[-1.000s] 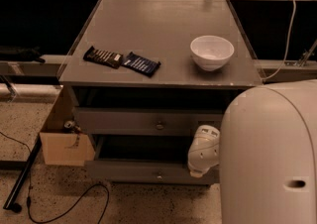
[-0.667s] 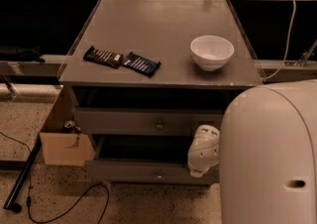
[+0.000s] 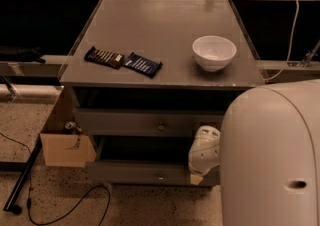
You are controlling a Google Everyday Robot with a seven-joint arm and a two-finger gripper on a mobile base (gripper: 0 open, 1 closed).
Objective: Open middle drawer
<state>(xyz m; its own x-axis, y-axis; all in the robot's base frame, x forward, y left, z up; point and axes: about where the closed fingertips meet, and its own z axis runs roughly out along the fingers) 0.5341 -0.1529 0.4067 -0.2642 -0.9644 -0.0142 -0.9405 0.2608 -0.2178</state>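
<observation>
A black cable (image 3: 75, 209) loops over the speckled floor (image 3: 30, 135) at far left, beside a slanted black pole (image 3: 22, 180). Just right of them an open cardboard box (image 3: 65, 150) sits against the left side of the grey cabinet (image 3: 160, 25), with a drink can (image 3: 70, 126) at its top edge.

On the cabinet top a black snack bar (image 3: 104, 57) and a blue snack bar (image 3: 143, 64) lie end to end near the front left edge. A white bowl (image 3: 214, 52) stands upright towards the right, well apart from them.

The middle drawer (image 3: 125, 121) is the upper of the two grey fronts showing under the top. It is a wide flat band with one small round knob (image 3: 161, 127) at its centre. A dark gap lies above it and another below. The lower drawer (image 3: 130, 172) has its own knob (image 3: 160, 176). The middle knob has open room in front of it and to its left.

The gripper (image 3: 199, 174) hangs at the white end of the arm, low and right of both knobs, in front of the right end of the lower drawer and touching neither knob. Whether it is open or closed cannot be told. The robot's white body (image 3: 272, 160) fills the lower right corner and hides the cabinet's right side there. A pale cable (image 3: 292, 30) runs down behind it.
</observation>
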